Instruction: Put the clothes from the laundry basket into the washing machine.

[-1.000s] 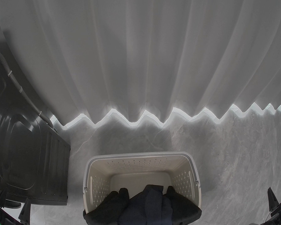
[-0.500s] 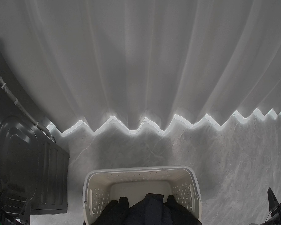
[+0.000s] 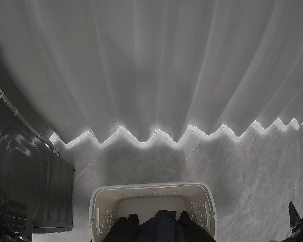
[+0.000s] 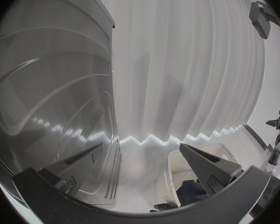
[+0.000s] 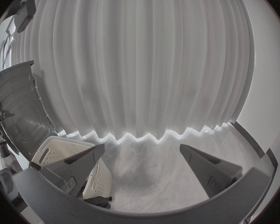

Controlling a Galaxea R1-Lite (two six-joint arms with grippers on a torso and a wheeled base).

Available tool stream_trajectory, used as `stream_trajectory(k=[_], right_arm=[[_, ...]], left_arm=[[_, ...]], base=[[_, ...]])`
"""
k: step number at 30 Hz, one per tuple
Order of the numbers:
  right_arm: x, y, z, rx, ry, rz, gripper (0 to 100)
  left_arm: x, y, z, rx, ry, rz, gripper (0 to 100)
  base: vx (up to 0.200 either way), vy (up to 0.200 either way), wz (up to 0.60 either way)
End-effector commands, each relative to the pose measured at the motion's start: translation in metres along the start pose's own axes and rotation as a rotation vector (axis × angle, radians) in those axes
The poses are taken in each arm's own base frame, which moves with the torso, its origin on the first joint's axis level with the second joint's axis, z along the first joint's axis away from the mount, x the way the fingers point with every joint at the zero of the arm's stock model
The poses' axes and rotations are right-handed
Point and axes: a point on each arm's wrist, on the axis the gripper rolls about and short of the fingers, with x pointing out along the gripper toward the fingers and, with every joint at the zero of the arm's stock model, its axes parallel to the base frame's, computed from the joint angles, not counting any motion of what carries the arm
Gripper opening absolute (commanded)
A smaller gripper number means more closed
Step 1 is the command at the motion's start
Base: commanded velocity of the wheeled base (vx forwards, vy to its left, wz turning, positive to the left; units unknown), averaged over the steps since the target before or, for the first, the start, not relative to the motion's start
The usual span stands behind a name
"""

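Dark clothes (image 3: pixel 160 225), cut off, in white perforated plastic basket (image 3: pixel 148 187).
Grey ribbed washing machine (image 3: pixel 27 189) at nine o'clock; left gripper (image 4: pixel 141 145), right gripper (image 5: pixel 141 145) gaping wide.

Head view: pleated white curtain (image 3: pixel 151 57) spans 9 through 12 to 3 o'clock. Bright light strip (image 3: pixel 188 129) runs along its zigzag hem. Grey marbled floor (image 3: pixel 259 172) from 3 to 6 o'clock. White wall (image 5: pixel 264 87) with dark baseboard (image 5: pixel 249 137) adjoins the curtain.
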Motion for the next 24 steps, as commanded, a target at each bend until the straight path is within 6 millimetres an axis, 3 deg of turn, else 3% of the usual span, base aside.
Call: stream_trajectory(k=[1,18,24], right_arm=[[0.0001,0.0001,-0.0054,0.0,0.002,0.001,100],[0.0001,0.0001,-0.0052,0.0,0.001,0.001,100],[0.0001,0.0001,-0.0054,0.0,0.002,0.001,100]], left_arm=[[-0.0001,0.0003,-0.0048,-0.001,-0.001,0.0,100],[-0.0001,0.0003,-0.0048,-0.001,-0.001,0.0,100],[-0.0001,0.0003,-0.0048,0.0,-0.001,0.0,100]], base=[[0.0,0.0,0.0],[0.0,0.0,0.0],[-0.2,0.0,0.0]])
